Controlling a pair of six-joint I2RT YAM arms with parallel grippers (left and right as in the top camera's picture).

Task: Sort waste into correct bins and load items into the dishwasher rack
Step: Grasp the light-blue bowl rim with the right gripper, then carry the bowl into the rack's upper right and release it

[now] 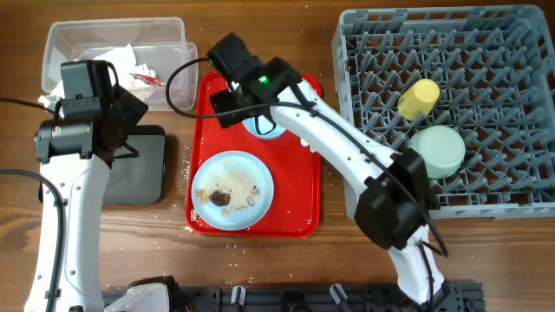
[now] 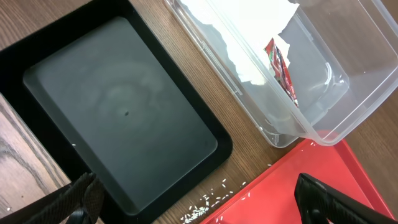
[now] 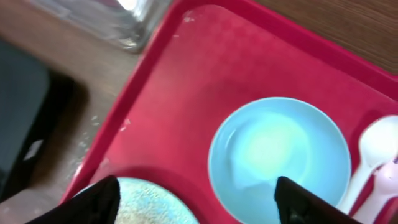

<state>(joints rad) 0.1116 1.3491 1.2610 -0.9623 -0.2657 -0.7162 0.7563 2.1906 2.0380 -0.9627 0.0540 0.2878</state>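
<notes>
We count one dishwasher rack [image 1: 486, 52] at the right of the table, holding one yellow cup [image 1: 419, 98], which lies tilted among the pegs, and one mint-green bowl [image 1: 438, 150] just beside it. One red serving tray [image 1: 299, 199] sits at the centre and carries one large blue plate [image 1: 264, 186], one blue saucer [image 3: 280, 155] and two white spoons [image 3: 376, 146] lying beside the saucer. The plate bears white rice crumbs [image 1: 232, 178] and brown lumps [image 1: 219, 198]. More crumbs are scattered on the table off the tray's left edge. There are two bins. One clear tub [image 2: 348, 93] holds one crumpled napkin [image 2: 242, 31] and one red wrapper [image 2: 281, 68], and one black tray [image 2: 124, 106] stands just beside the tub. We note two arms. The left gripper [image 2: 196, 202] hangs above the black tray, with its claw fully spread and nothing in it. The right gripper [image 3: 199, 205] hangs over the saucer, its fingers spread apart and pinching nothing. The surface is a brown wood-grain table [image 1: 260, 260], and nothing of the room shows beyond it. The wrapper's print is too small to read.
</notes>
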